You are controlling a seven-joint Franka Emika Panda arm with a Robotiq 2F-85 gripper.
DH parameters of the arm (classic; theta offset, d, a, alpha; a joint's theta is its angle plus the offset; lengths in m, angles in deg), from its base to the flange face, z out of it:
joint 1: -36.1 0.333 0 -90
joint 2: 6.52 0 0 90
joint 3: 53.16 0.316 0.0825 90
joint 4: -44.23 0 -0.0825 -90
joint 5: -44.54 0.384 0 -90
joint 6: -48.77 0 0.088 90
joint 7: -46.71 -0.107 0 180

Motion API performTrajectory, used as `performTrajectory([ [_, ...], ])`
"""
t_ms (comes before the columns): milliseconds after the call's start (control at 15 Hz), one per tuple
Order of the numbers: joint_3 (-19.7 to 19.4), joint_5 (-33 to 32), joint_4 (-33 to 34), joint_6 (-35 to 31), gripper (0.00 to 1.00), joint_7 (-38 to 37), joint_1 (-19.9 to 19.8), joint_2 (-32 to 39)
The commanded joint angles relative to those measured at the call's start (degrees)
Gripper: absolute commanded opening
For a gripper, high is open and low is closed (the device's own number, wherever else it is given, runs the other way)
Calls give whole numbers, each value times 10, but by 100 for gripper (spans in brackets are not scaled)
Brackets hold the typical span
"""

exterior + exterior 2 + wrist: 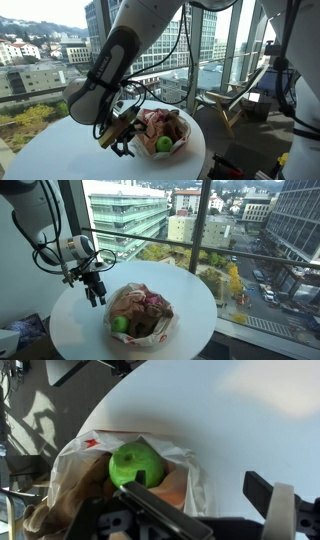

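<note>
A crumpled white plastic bag [172, 128] [142, 314] holding fruit and other things lies on the round white table [55, 152] [190, 295]. A green apple [164, 145] [120, 324] [135, 463] sits at the bag's mouth. My gripper [122, 141] [97, 296] [200, 484] hangs just beside the bag on the apple's side, low over the table, and it is open. In the wrist view one finger [143, 478] stands right in front of the apple and the other finger [265, 490] is over bare table. The bag's edge [185, 470] lies between them. Nothing is gripped.
The table stands against floor-to-ceiling windows with a railing [230, 240] and city buildings outside. A wooden frame [235, 105] and dark equipment [255, 100] stand beyond the table. The table's rim [205, 330] is close to the bag.
</note>
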Motion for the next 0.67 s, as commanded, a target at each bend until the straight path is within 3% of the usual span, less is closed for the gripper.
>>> performTrajectory([
  [0,-3,13,-6,-47,100,60,-9,-3],
  [267,-8,22,-50,-163,100,183,-44,-13],
  [600,-14,77,-116,-204,100,320,-77,-36],
])
